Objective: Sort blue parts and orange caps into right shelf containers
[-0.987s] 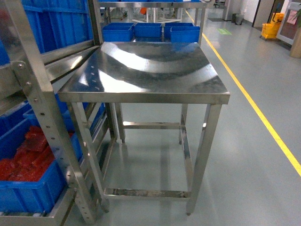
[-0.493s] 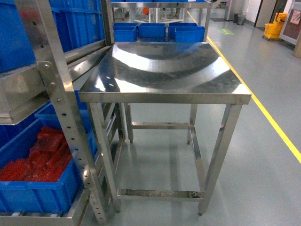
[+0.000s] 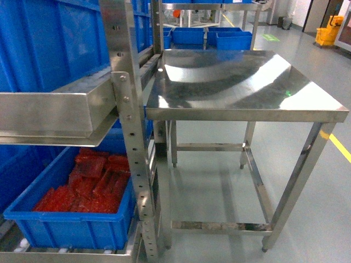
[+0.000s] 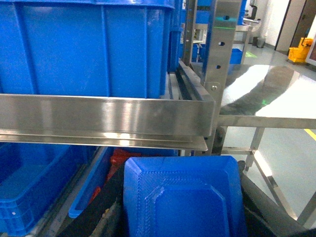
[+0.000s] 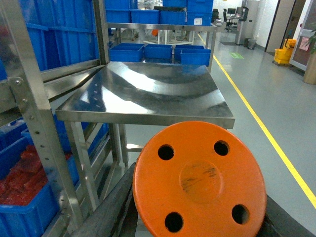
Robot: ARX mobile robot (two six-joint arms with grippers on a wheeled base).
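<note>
A flat blue part [image 4: 177, 182] fills the bottom of the left wrist view, and my left gripper [image 4: 185, 217] is shut on it, its black fingers [image 4: 106, 210] at either side. My right gripper [image 5: 200, 197] is shut on a round orange cap [image 5: 197, 173] with several holes. The shelf's steel front lip [image 4: 98, 116] runs just above the blue part, with a large blue container [image 4: 84, 49] on it. In the head view the shelf [image 3: 55, 112] carries the container [image 3: 49, 49] at upper left. Neither gripper shows in the head view.
A lower blue crate [image 3: 82, 227] holds red pieces. A perforated steel upright [image 3: 129, 137] stands between the shelf and a bare steel table [image 3: 241, 82]. Blue bins [image 3: 189, 35] sit behind the table. A yellow floor line [image 3: 340, 148] runs at the right.
The head view has shifted: the table has slid right, and the shelf with its crates has come nearer and fills the left side.
</note>
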